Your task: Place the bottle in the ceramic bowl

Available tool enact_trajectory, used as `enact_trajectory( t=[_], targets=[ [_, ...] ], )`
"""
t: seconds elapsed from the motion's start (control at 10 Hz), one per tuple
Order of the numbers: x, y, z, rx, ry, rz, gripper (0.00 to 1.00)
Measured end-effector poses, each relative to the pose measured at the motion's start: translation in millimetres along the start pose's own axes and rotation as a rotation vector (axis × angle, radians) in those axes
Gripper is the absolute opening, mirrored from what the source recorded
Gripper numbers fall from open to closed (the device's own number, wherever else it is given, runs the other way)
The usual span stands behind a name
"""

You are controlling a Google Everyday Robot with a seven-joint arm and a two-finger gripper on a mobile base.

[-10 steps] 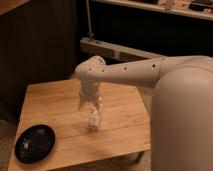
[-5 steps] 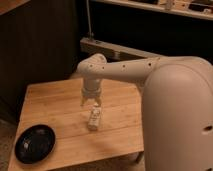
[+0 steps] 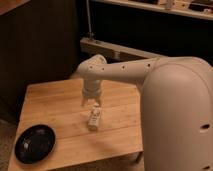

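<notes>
Tilted bottle [image 3: 93, 120] under end effector [image 3: 90, 104]

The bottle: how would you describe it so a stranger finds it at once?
On the light wooden table, look near the middle, just under the gripper. The bottle is small, boxy and cream-white, unlike the wide black bowl at a corner.
</notes>
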Motion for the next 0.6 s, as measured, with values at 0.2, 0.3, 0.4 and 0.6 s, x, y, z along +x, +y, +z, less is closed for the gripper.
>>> enact_trajectory(
  t=[0.2, 0.3, 0.4, 0.6],
  targets=[
    [-4.9, -2.5, 11.1, -0.002, -0.012, -0.002, 0.65],
    [-6.2, -3.4, 15.4, 0.000, -0.014, -0.002, 0.65],
    [-7.6, -5.4, 22.6, 0.008, -0.015, -0.004, 0.65],
    [-9.1, -4.8, 38.6, 0.019, -0.009, -0.010, 0.65]
  ],
)
